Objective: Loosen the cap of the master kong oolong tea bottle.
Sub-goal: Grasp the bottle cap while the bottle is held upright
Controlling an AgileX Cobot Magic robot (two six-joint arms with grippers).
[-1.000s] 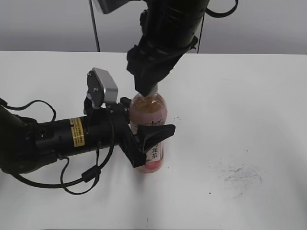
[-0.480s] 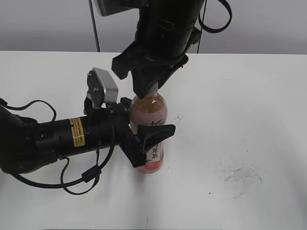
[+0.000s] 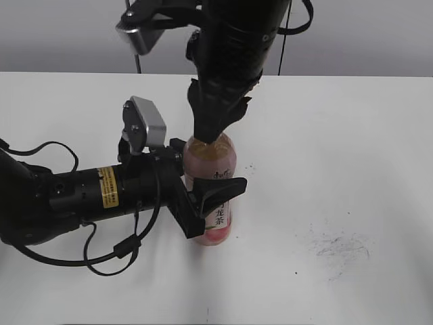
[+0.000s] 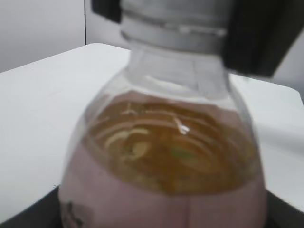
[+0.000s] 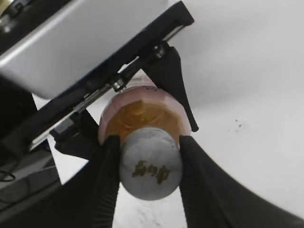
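Filling most of the frame, the master kong oolong tea bottle [image 4: 164, 156] shows its clear shoulder over amber tea, its grey-white cap [image 4: 175, 21] at the top edge flanked by dark gripper fingers [image 4: 259, 35], with the white table [image 4: 33, 109] behind.

Both arms [image 3: 74, 196] were matte black. The left carried a yellow warning label [image 3: 107, 187], a silver-grey camera block [image 3: 147, 122] and looping black cables [image 3: 115, 254]; its tapered fingers [image 3: 218, 189] were black too.
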